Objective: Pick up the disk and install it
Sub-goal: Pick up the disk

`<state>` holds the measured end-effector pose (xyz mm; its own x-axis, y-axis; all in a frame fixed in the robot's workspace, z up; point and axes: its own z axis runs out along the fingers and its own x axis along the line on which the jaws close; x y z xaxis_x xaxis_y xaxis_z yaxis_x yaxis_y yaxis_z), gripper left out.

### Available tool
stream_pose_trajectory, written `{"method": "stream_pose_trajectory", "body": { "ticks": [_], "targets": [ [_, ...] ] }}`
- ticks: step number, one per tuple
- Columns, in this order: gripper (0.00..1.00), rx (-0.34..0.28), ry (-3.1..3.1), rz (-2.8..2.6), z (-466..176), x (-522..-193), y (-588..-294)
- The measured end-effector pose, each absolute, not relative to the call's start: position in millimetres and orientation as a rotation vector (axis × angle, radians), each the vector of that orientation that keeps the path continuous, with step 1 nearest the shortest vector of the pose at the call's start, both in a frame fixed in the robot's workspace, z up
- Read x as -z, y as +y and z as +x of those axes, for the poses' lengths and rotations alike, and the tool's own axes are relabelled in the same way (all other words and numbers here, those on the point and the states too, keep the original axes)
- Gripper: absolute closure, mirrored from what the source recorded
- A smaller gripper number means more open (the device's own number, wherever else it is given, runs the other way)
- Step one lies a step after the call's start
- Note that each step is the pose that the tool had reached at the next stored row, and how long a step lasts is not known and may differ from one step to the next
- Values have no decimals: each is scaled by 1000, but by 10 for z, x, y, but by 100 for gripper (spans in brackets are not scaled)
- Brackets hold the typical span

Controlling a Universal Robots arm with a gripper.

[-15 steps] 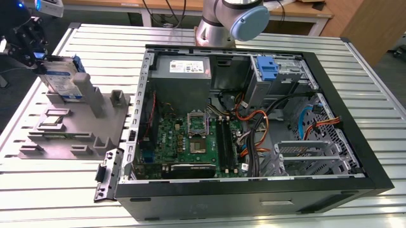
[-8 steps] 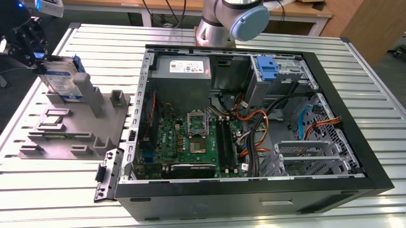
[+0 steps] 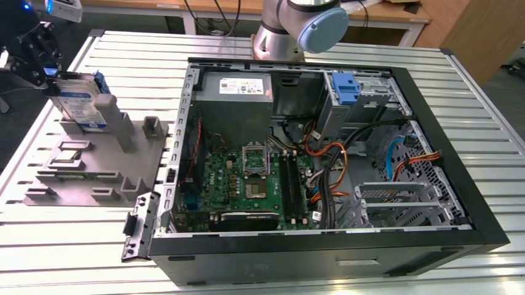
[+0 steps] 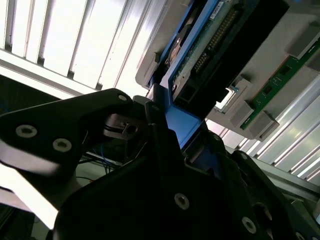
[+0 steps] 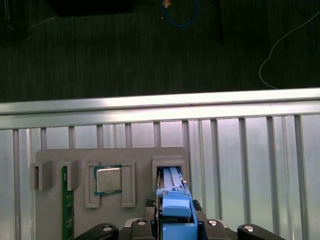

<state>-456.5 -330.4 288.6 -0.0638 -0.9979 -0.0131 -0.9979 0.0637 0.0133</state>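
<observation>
The disk (image 3: 80,101), silver-grey with a white-and-blue label and blue side rails, stands upright at the far end of the grey parts holder (image 3: 98,169), at the exterior view's left. Its lower end is at the holder's slot (image 5: 168,167); I cannot tell whether it still rests in it. My gripper (image 3: 56,77) comes in from the upper left and is shut on the disk's top edge. In the first wrist view the blue rail of the disk (image 5: 175,207) runs between the black fingers of my gripper (image 5: 175,227). The second wrist view shows the disk (image 4: 210,45) and my gripper (image 4: 172,127) clamped on its blue rail.
An open computer case (image 3: 459,203) lies on the slatted metal table (image 3: 74,246), with a motherboard (image 3: 246,184), a grey power supply (image 3: 238,92), a blue latch at a drive bay (image 3: 348,89) and loose cables. The holder also carries a processor (image 5: 108,179) and a memory stick (image 5: 65,200). The arm's base (image 3: 299,27) stands behind the case.
</observation>
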Motion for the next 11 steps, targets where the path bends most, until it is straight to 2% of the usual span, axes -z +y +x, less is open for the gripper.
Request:
{"method": "stream_pose_trajectory", "body": {
  "ticks": [11],
  "targets": [
    [63,-29,2267,-2174,-4565,-2889,-3305]
  ]
}}
